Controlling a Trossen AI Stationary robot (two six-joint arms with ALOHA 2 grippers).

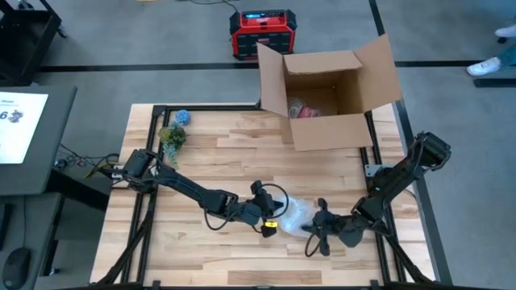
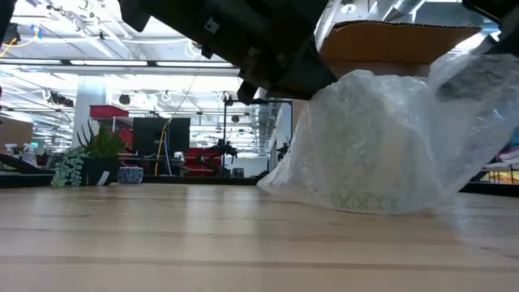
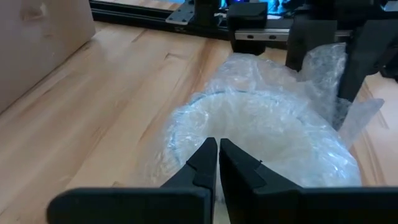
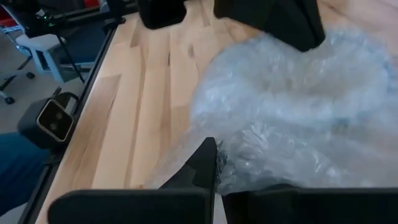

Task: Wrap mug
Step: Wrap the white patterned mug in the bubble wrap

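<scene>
The mug shows only as a round rim (image 3: 249, 109) under clear bubble wrap (image 1: 294, 215), a bundle standing on the wooden table (image 1: 210, 153) near its front edge. My left gripper (image 3: 217, 146) is shut, its fingertips on top of the wrapped mug at its left side (image 1: 272, 219). On the bundle's right, my right gripper (image 1: 321, 228) is shut on a flap of the wrap. One of its fingers (image 4: 205, 158) shows; wrap covers the other. My left gripper rests its shut fingertips on the wrap over the mug's rim (image 3: 208, 134), coming slanting down from the table's left. Whether a layer lies between the fingers cannot be told. My right gripper pinches a flap of the wrap (image 4: 239, 165) from the table's right. The flap (image 2: 474, 77) rises from the bundle up to the fingers, while the bundle's base (image 2: 365, 203) stays on the table.
An open cardboard box (image 1: 326, 101) stands at the table's far right with items inside. A small plant (image 1: 172, 137) and a blue object (image 1: 183, 117) sit at the far left corner. Bare wood lies left of the bundle.
</scene>
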